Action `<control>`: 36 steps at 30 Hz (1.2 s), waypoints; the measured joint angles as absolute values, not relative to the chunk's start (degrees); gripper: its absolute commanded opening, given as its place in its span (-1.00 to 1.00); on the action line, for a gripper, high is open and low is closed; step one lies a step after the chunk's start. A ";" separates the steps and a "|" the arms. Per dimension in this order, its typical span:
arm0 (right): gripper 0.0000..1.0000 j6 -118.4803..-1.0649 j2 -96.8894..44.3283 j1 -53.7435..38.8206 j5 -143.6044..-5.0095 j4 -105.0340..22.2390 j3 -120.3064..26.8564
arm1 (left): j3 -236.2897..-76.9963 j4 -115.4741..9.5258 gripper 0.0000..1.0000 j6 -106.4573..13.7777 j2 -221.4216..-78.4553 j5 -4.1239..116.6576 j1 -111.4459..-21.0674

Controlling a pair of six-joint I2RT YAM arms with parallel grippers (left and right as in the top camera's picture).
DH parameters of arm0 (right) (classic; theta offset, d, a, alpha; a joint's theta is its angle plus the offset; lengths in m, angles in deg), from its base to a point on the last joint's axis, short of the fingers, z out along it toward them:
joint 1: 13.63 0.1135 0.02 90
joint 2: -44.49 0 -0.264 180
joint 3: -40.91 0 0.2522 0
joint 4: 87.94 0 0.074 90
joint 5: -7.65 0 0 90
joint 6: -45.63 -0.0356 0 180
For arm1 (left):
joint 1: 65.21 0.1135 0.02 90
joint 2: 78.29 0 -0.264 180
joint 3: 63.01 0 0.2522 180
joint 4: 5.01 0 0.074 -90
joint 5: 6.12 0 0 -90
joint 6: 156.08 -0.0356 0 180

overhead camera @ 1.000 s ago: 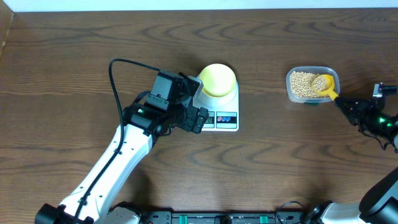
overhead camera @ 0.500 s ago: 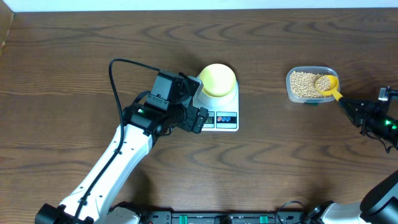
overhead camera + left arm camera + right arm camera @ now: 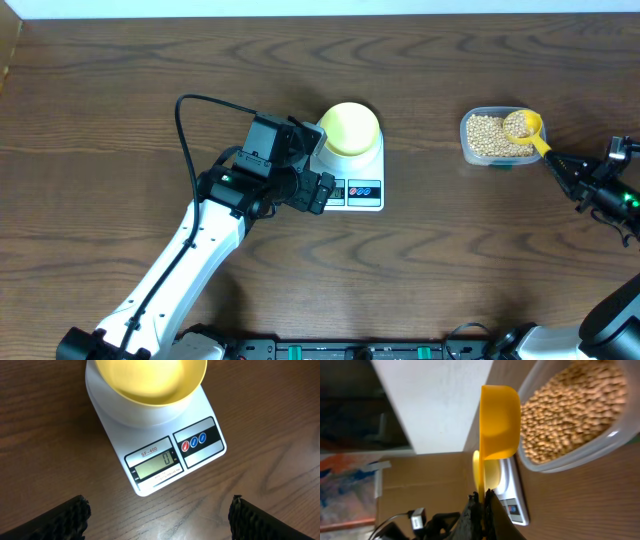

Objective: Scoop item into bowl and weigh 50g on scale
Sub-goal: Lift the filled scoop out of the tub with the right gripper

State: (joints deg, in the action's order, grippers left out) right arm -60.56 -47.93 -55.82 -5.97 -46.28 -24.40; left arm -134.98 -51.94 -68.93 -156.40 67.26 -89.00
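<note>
The right gripper (image 3: 561, 166), clamped on the bright yellow plastic scoop (image 3: 524, 126), holds small round beige beans (image 3: 518, 125) above the clear rectangular tub (image 3: 463, 140) at 3 o'clock from the white digital scale (image 3: 366, 192) carrying the pale yellow-green bowl (image 3: 349, 128), while the left gripper (image 3: 157, 517) gapes wide at the scale's 8 o'clock.

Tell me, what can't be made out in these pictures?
Bowl: left wrist view, far rim cut off by the top edge.
Scale reading: overhead view, digits too small.
Scoop: right wrist view shows only its outside, contents hidden.
Tub: right wrist view, cut off by the top and right edges.
</note>
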 measured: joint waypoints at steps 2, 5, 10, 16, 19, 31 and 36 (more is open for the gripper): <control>-0.98 -60.60 -47.93 -55.82 -5.03 -46.28 -24.40 | -134.98 -51.94 0.80 -68.93 -156.40 67.26 -89.00; -0.97 -60.93 -47.93 -55.82 -4.00 -46.30 -24.40 | -134.98 -51.94 0.80 -68.93 -156.40 67.26 -89.00; -0.97 -61.37 -47.93 -54.62 -1.99 -46.33 -24.40 | -134.98 -51.94 0.80 -68.93 -156.40 67.26 -89.00; -0.97 -63.40 -47.93 -50.12 -0.86 -46.50 -24.40 | -134.98 -51.94 0.80 -68.93 -156.40 67.26 -89.00; -0.98 -64.41 -47.93 -48.50 -0.70 -47.09 -24.40 | -134.98 -51.94 0.80 -68.93 -156.40 67.26 -89.00; -0.97 -74.02 -47.93 -38.88 0.80 -57.47 -24.09 | -134.98 -51.94 0.80 -68.93 -156.40 67.26 -89.00; -0.98 -85.02 -47.95 -33.74 -0.86 -69.30 -23.98 | -134.98 -51.94 0.80 -68.93 -156.40 67.26 -89.00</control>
State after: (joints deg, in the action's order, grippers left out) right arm -85.02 -47.95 -33.74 -0.86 -69.30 -23.98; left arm -134.98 -51.94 -68.93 -156.40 67.26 -89.00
